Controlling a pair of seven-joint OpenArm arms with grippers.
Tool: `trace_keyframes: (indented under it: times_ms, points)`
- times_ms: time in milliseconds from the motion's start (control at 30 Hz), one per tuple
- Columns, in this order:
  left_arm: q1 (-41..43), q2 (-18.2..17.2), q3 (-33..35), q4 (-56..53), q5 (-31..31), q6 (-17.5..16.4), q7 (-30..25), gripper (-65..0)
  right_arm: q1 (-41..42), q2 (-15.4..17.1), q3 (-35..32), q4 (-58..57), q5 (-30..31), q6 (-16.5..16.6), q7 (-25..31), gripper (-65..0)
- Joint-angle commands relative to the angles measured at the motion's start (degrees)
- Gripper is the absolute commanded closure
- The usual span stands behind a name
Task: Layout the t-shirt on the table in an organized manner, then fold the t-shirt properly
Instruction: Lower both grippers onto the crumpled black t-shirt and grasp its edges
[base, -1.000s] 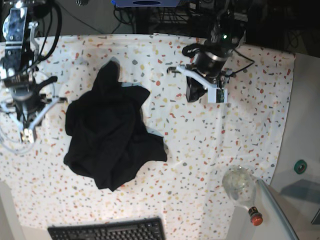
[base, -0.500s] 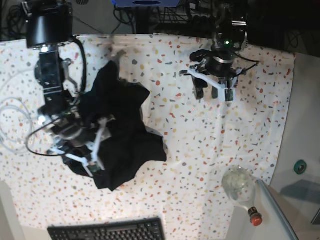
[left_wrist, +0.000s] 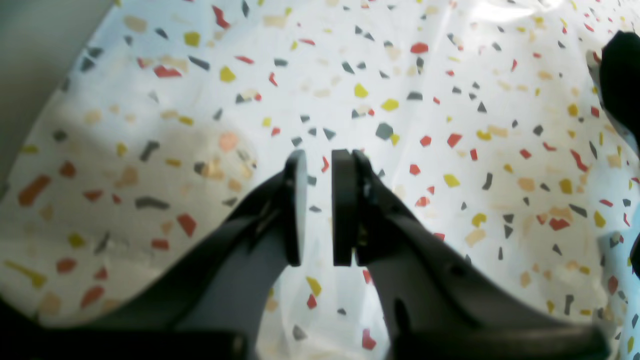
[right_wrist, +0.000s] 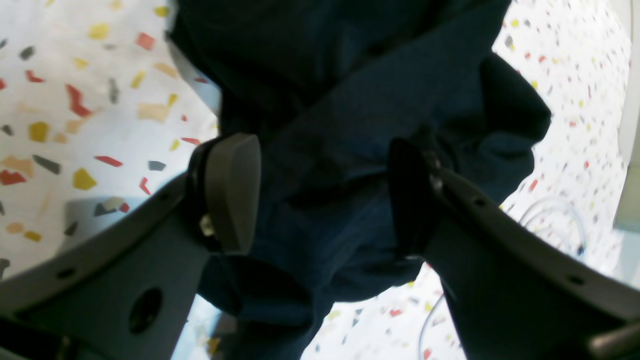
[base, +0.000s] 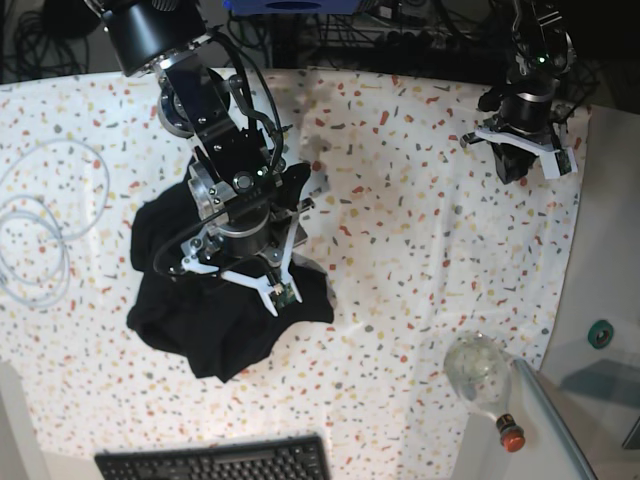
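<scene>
The black t-shirt (base: 215, 335) lies crumpled in a heap on the speckled table (base: 400, 260), left of centre. My right gripper (base: 235, 278) hangs over the heap's middle, open, its two fingers straddling a bunched fold of the t-shirt (right_wrist: 350, 115) without closing on it. My left gripper (base: 528, 160) is at the table's far right back corner, well away from the t-shirt. In the left wrist view the left gripper (left_wrist: 319, 205) has its pads almost together with a narrow gap and nothing between them, above bare cloth (left_wrist: 450, 100). A dark edge of the t-shirt (left_wrist: 622, 85) shows at the right.
A black keyboard (base: 215, 462) lies at the front edge. A clear bottle with a red cap (base: 485, 380) lies at the front right beside a glass panel (base: 560, 420). A coiled white cable (base: 35, 240) lies on the left of the table.
My right arm swung from the table's left edge onto the t-shirt and now sits over its middle. My left arm moved right to the back right corner, its fingers drawn together.
</scene>
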Motion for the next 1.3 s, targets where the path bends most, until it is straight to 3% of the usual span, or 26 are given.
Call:
trace_keyframes:
  times_ms: [0,133,267,533,800,867,1000,1100,1267]
  points:
    - [0.0,-0.3,-0.1,0.9,-0.4,-0.4,-1.4,-8.6,0.3,-0.3,-0.7,0.0,-0.6,-1.6,0.6,-36.9]
    - [0.0,-0.3,-0.1,0.9,-0.4,-0.4,-1.4,-8.6,-0.8,-0.3,-4.2,-1.5,-0.6,-8.6,1.1,-36.9]
    - [-0.1,-0.3,-0.2,0.9,-0.4,-0.4,-1.4,-8.6,-1.1,-0.3,-8.3,-6.0,-0.6,-18.0,4.6,-36.9]
    - [0.0,-1.8,-0.3,0.4,-0.4,-0.4,-1.3,-8.6,0.8,-0.1,-10.8,-11.2,-0.8,-27.6,5.5,-36.9]
    - [0.0,-3.2,0.0,-1.7,-0.4,-0.4,-1.3,-8.6,0.9,1.8,-10.7,-8.2,-0.8,-28.4,5.0,-36.0]
    - [-0.1,-3.2,0.0,-1.7,-0.4,-0.4,-1.3,-8.6,0.6,1.8,-10.7,-7.5,-0.8,-28.3,5.0,-30.5]
    - [-0.2,-3.2,0.1,-1.7,-0.4,-1.7,-1.3,-8.6,0.7,1.8,-10.7,-7.8,-0.6,-28.0,5.0,-2.4]
    - [-0.3,-3.2,1.5,-1.7,-0.4,-2.9,-1.3,-8.6,0.5,1.9,-10.6,-7.1,-0.7,-28.0,5.0,0.0]
    - [-0.6,-3.0,9.7,-1.7,2.0,-2.9,-1.5,-8.2,-1.0,3.6,-6.1,0.4,-0.6,-27.9,5.0,0.0]
